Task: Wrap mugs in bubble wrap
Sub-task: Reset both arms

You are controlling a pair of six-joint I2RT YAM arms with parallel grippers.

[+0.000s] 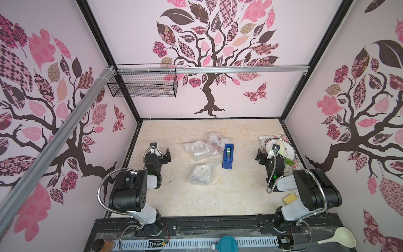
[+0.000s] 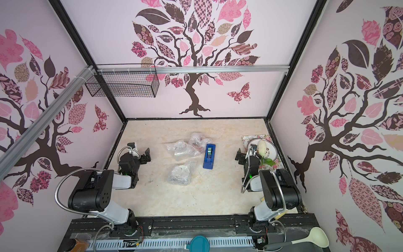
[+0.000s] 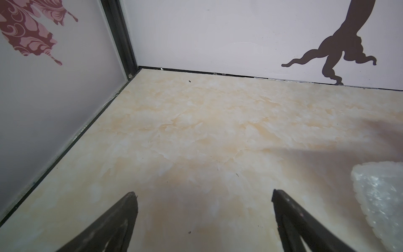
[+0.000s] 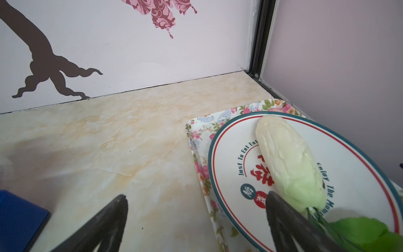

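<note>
Three crinkled bundles of clear bubble wrap lie mid-table in both top views: a left one (image 1: 199, 150), a far one (image 1: 216, 140) with dark red showing through, and a near one (image 1: 199, 174). The wrap covers the mugs, so no mug shows plainly. My left gripper (image 1: 167, 156) hovers open to the left of the bundles, with bare table between its fingers (image 3: 128, 209). An edge of bubble wrap (image 3: 379, 196) shows beside it in the left wrist view. My right gripper (image 1: 260, 157) stands open to the right, empty, at the edge of the plate (image 4: 239, 152).
A blue tape dispenser (image 1: 227, 156) lies right of the bundles. At the right wall a floral tray (image 4: 200, 135) carries the plate with a toy white radish (image 4: 287, 161). A yellow sponge (image 1: 290, 199) lies near the right arm's base. A wire basket (image 1: 144, 85) hangs on the back wall.
</note>
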